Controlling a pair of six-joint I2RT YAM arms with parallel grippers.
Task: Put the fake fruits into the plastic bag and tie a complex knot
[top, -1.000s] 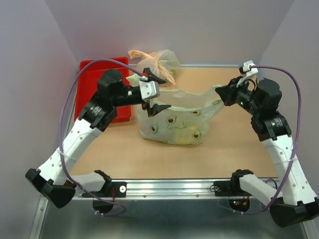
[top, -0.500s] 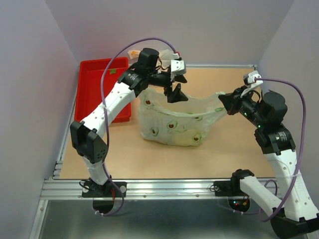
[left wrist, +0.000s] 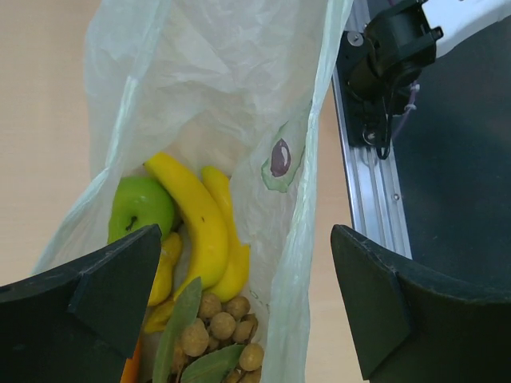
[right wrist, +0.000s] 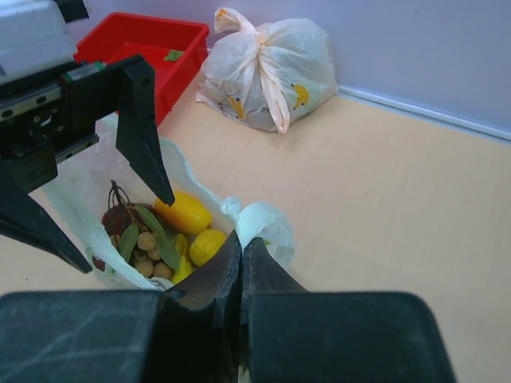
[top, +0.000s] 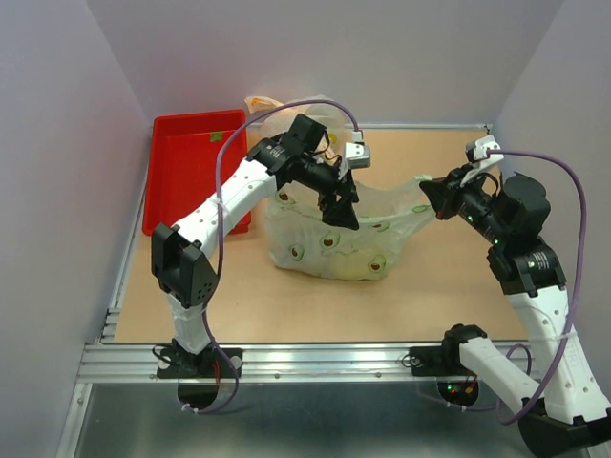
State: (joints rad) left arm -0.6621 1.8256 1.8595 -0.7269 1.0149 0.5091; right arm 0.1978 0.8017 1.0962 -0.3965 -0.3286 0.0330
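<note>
The pale-green plastic bag [top: 329, 239] stands open mid-table, and its rim [left wrist: 307, 199] runs below my left gripper's fingers. Inside lie two yellow bananas [left wrist: 200, 231], a green apple [left wrist: 137, 206], brown berries [left wrist: 219, 319] and an orange-yellow mango [right wrist: 184, 211]. My left gripper [top: 339, 198] hangs open over the bag's mouth [left wrist: 246, 267], holding nothing. My right gripper [top: 427, 187] is shut on the bag's right handle [right wrist: 263, 219] and pulls it taut to the right. No knot shows on this bag.
A red tray [top: 191, 167] sits at the back left. An orange-peach knotted bag [right wrist: 267, 68] rests by the back wall, mostly hidden behind my left arm in the top view. The table's metal front rail [left wrist: 367, 183] lies near the bag.
My left arm has swung from the bag's left side, up and over, and come down above the bag's mouth, still open. The right gripper has kept its hold on the handle.
</note>
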